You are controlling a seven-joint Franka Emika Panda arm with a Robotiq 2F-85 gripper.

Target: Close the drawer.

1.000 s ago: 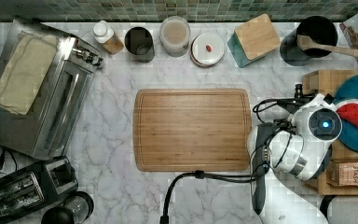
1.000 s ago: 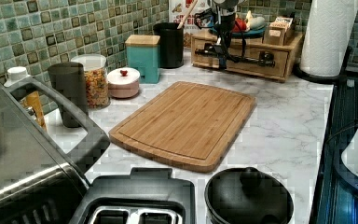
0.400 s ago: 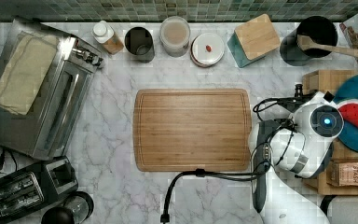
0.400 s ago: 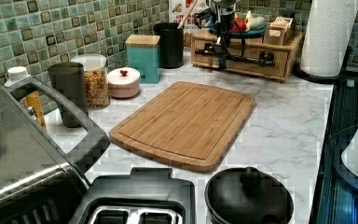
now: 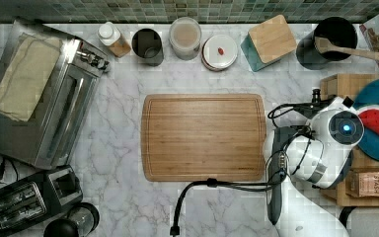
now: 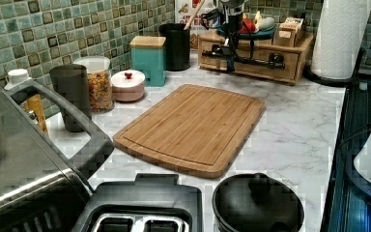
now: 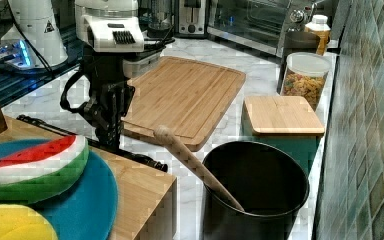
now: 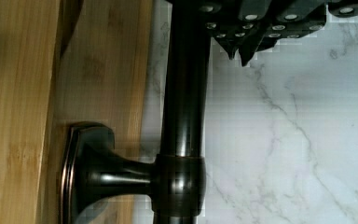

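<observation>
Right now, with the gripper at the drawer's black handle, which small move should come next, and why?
Probably a short push toward the cabinet. In the wrist view the gripper sits against the black bar handle, and the drawer front seems near its wooden box, so little travel appears left.

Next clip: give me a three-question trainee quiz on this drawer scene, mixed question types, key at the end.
1. True or false: the claw is at the drawer's black bar handle.
2. In the right view, what leans in the black pot? A whisk; B wooden spoon; C knife.
3. What fruit-shaped thing lies on the blue plate above the drawer?

Key: 1 true. 2 B. 3 a watermelon slice.
</observation>
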